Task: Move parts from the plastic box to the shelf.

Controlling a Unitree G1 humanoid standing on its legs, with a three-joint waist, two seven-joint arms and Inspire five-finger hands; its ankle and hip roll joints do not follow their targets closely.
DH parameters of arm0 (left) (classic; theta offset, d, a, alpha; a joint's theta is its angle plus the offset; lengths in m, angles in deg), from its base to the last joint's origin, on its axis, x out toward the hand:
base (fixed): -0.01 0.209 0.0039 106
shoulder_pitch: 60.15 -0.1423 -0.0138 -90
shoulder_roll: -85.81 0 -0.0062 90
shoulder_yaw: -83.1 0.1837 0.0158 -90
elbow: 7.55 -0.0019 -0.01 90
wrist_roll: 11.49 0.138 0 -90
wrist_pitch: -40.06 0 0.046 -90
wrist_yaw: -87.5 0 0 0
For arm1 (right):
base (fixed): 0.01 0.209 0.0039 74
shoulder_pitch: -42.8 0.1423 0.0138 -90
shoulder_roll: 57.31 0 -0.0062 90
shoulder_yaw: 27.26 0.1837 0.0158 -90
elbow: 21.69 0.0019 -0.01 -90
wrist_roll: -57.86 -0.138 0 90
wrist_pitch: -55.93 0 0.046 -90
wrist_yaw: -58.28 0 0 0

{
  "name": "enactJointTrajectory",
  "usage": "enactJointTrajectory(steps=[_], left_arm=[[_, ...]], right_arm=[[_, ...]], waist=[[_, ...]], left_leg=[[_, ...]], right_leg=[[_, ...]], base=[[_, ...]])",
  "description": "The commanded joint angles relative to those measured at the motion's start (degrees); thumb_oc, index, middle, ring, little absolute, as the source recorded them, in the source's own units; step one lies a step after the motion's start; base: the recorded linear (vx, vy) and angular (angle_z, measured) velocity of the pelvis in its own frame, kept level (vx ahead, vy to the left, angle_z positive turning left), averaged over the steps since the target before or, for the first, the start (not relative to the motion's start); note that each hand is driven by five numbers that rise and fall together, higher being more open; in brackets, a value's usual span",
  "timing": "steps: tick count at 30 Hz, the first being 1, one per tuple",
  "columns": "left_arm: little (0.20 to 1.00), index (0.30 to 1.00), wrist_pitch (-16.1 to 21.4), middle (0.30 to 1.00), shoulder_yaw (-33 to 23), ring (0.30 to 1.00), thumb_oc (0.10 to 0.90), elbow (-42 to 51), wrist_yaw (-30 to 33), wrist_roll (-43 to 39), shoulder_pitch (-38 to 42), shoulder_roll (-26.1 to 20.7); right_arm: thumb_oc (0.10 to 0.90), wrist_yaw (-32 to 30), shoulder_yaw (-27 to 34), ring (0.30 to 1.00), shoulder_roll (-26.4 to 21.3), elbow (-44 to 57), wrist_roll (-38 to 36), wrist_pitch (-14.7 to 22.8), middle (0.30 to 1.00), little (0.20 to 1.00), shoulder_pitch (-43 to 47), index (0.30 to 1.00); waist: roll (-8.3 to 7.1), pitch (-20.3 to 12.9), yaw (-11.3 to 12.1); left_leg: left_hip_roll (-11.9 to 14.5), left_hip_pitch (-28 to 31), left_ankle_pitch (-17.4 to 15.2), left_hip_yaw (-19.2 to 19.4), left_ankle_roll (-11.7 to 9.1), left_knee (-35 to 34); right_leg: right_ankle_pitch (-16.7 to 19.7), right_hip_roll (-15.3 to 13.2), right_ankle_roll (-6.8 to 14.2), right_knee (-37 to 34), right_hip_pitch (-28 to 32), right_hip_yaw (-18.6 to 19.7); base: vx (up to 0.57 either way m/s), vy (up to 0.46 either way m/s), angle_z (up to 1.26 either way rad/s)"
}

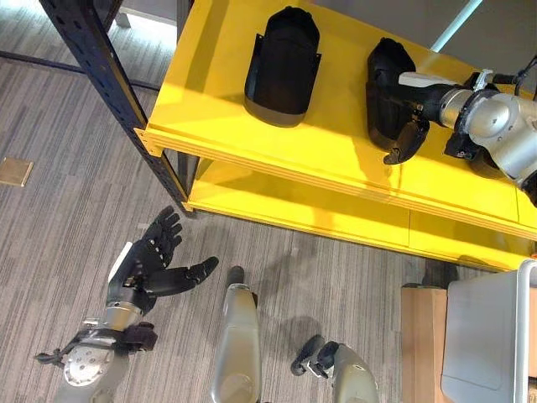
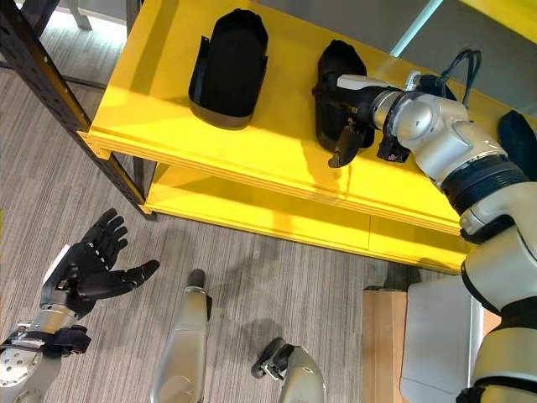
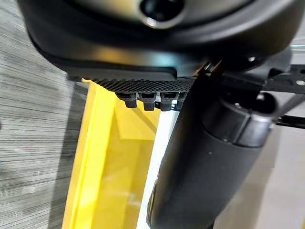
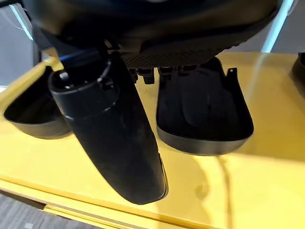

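Low over grey carpet (image 1: 59, 227), left hand (image 1: 151, 260) with fingers spread, holding nothing. Higher up, on yellow shelf (image 1: 336, 155), three black parts: two (image 1: 283, 67) standing free, third part (image 1: 386, 84) under right hand (image 2: 352, 109), fingers straight over it, thumb hanging loose. Grey plastic box (image 1: 491, 344) at lower right.

3 black parts (image 1: 283, 67) (image 1: 388, 84) on yellow shelf (image 1: 336, 147)
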Motion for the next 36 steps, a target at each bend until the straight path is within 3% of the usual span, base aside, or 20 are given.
enactJointTrajectory(steps=[1,6,12,17,18,19,21,25,26,29,36], left_arm=[[1.0,1.0,5.55,1.0,-3.09,1.0,0.9,2.52,-0.34,1.39,0.5,-1.39],[1.0,1.0,5.35,1.0,-3.51,1.0,0.9,2.41,-0.55,1.45,-0.16,-1.02],[1.0,1.0,5.38,1.0,-3.9,1.0,0.9,2.32,-1.07,2.4,-1.16,0.22],[1.0,1.0,5.04,1.0,-2.46,1.0,0.9,1.39,-1.86,3.37,-1.32,2.25],[1.0,1.0,4.94,1.0,-2.2,1.0,0.9,0.95,-1.77,3.5,-1.5,3.96],[1.0,1.0,4.94,1.0,-2.12,1.0,0.9,0.95,-1.77,3.5,-1.44,3.6],[1.0,1.0,4.97,1.0,-1.07,1.0,0.9,0.3,-2.0,3.32,-1.02,4.89],[1.0,1.0,5.01,1.0,1.4,1.0,0.9,-0.77,-2.81,2.18,-0.34,6.2],[1.0,1.0,5.03,1.0,3.27,1.0,0.9,-1.94,-3.03,0.67,0.77,7.73],[1.0,1.0,5.13,1.0,6.22,1.0,0.9,-3.32,-3.71,-1.94,2.94,9.65],[1.0,1.0,5.31,1.0,7.0,1.0,0.9,-4.13,-4.49,-3.95,2.36,12.89]], right_arm=[[0.9,-3.21,0.6,1.0,-3.53,0.6,-2.51,0.73,1.0,1.0,6.57,1.0],[0.9,-2.5,0.48,1.0,-6.31,6.74,-3.34,1.34,1.0,1.0,5.41,1.0],[0.9,-1.5,5.78,1.0,-13.91,20.53,-6.55,3.79,1.0,1.0,-2.71,1.0],[0.9,-0.34,15.7,1.0,-17.91,30.38,-8.28,5.8,1.0,1.0,-15.65,1.0],[0.9,-0.36,22.29,1.0,-18.3,33.52,-9.87,6.65,1.0,1.0,-23.84,1.0],[0.9,-0.32,23.46,1.0,-18.4,33.83,-9.76,6.59,1.0,1.0,-25.02,1.0],[0.9,-0.92,32.32,1.0,-15.92,34.79,-11.48,7.72,1.0,1.0,-35.34,1.0],[0.9,-0.53,41.84,1.0,-10.46,37.08,-12.46,8.38,1.0,1.0,-47.25,1.0],[0.9,-1.15,46.95,1.0,-5.62,37.48,-13.11,9.07,1.0,1.0,-53.54,1.0],[0.9,-1.25,49.05,1.0,1.17,39.06,-12.42,9.46,1.0,1.0,-58.76,1.0],[0.9,-1.47,52.01,1.0,8.76,42.29,-12.16,10.55,1.0,1.0,-65.1,1.0]], waist=[[-0.99,-4.97,-1.21],[-1.07,-5.82,-1.84],[-0.96,-7.86,-3.4],[0.07,-10.27,-4.74],[0.73,-11.41,-5.43],[0.46,-11.49,-5.26],[1.22,-12.81,-5.87],[1.78,-14.33,-5.72],[2.53,-15.0,-6.18],[3.7,-15.62,-7.18],[5.47,-16.61,-8.01]], left_leg=[[3.47,1.4,-5.06,-3.06,-0.67,3.7],[4.15,3.82,-4.67,-2.51,-0.8,1.94],[4.9,9.4,-2.95,-1.33,-1.28,-3.57],[5.42,14.59,-0.81,-0.46,-1.78,-9.59],[5.87,16.6,0.01,0.16,-2.03,-12.17],[5.8,16.59,0.33,0.13,-1.99,-12.5],[6.07,18.51,1.29,0.63,-2.26,-15.3],[6.49,21.86,2.47,1.69,-2.59,-18.75],[6.68,23.73,3.08,1.78,-2.62,-20.98],[7.27,26.48,3.46,2.64,-2.7,-22.35],[9.13,29.75,3.63,4.1,-2.82,-22.98]], right_leg=[[9.35,0.54,1.94,-3.9,-2.31,5.23],[9.84,1.0,2.21,-5.58,-0.71,5.28],[11.27,1.91,2.84,-11.53,4.47,5.34],[12.45,2.68,2.99,-17.27,8.88,5.36],[12.86,2.92,3.17,-19.18,10.47,5.03],[13.07,2.91,3.14,-19.42,10.49,4.93],[13.5,3.11,3.31,-21.48,12.07,4.68],[13.7,3.36,3.5,-23.63,14.64,4.3],[13.32,3.69,3.35,-23.84,15.43,4.96],[12.09,3.93,2.89,-22.87,16.22,5.39],[10.07,5.34,1.91,-21.54,16.15,7.51]], base=[[0.01,-0.016,-0.07],[0.02,-0.019,-0.08],[0.08,-0.047,-0.08],[0.1,-0.039,-0.06],[0.1,-0.049,-0.11],[0.08,-0.057,-0.07],[0.08,-0.032,0.0],[0.08,-0.038,-0.06],[0.06,-0.028,-0.08],[0.06,-0.03,-0.01],[0.01,-0.084,-0.21]])
